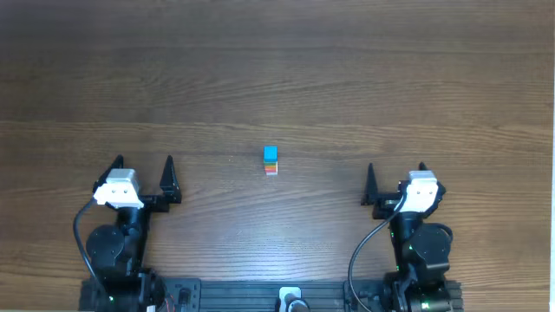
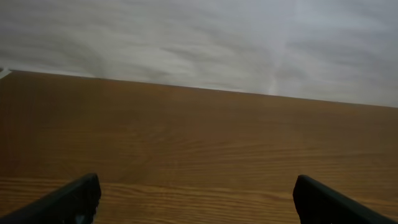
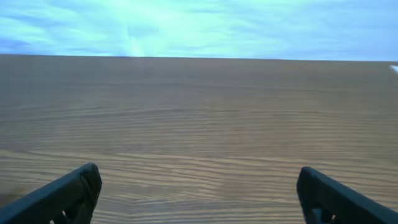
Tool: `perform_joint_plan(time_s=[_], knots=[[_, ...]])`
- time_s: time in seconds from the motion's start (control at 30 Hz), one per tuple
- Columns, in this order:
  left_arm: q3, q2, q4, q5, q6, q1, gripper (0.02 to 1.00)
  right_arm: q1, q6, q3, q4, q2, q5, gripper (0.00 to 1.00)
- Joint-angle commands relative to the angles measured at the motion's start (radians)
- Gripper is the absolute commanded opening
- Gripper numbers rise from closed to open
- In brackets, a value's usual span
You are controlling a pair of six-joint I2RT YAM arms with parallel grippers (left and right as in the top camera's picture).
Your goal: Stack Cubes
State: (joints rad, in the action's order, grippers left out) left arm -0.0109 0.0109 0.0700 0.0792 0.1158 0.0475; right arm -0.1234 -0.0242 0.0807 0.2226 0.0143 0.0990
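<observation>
Black left gripper [image 1: 144, 160] and right gripper [image 1: 396, 166] sit spread, well apart.

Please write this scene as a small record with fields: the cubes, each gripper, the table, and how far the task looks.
cubes: one cube stack standing between the two arms
top of stack: blue cube; lower cubes show as thin coloured edges, their count is hard to tell
left gripper: open, holds nothing, near its base, apart from the stack
right gripper: open, holds nothing, near its base, apart from the stack
surface: wooden table
task: cubes look already stacked
</observation>
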Motion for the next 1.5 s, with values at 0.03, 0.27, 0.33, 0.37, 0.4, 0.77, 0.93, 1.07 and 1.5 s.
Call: perform_joint_plan(time_s=[0.03, 0.27, 0.33, 0.37, 0.4, 0.77, 0.93, 1.07, 1.5], knots=[[0.005, -0.005, 0.002, 0.006, -0.014, 0.005, 0.998, 0.130, 0.063, -0.018, -0.012, -0.009, -0.113, 0.993], [0.005, -0.005, 0.002, 0.006, -0.014, 0.005, 1.000, 0.136, 0.063, -0.025, -0.034, -0.009, -0.120, 0.993], [0.005, -0.005, 0.002, 0.006, -0.014, 0.005, 1.000, 0.136, 0.063, -0.025, -0.033, -0.009, -0.121, 0.993], [0.005, -0.005, 0.002, 0.006, -0.014, 0.005, 1.000, 0.136, 0.063, -0.025, -0.033, -0.009, -0.121, 0.991], [0.005, -0.005, 0.002, 0.006, -0.014, 0.005, 1.000, 0.136, 0.063, -0.025, -0.032, -0.009, -0.121, 0.993], [0.005, -0.005, 0.002, 0.006, -0.014, 0.005, 1.000, 0.136, 0.063, -0.025, -0.032, -0.009, -0.121, 0.991], [0.005, -0.005, 0.002, 0.006, -0.014, 0.005, 0.998, 0.136, 0.063, -0.025, -0.032, -0.009, -0.121, 0.991], [0.005, -0.005, 0.002, 0.006, -0.014, 0.005, 1.000, 0.136, 0.063, -0.025, -0.032, -0.009, -0.121, 0.991], [0.005, -0.005, 0.002, 0.006, -0.014, 0.005, 1.000, 0.136, 0.063, -0.025, -0.032, -0.009, -0.121, 0.991]])
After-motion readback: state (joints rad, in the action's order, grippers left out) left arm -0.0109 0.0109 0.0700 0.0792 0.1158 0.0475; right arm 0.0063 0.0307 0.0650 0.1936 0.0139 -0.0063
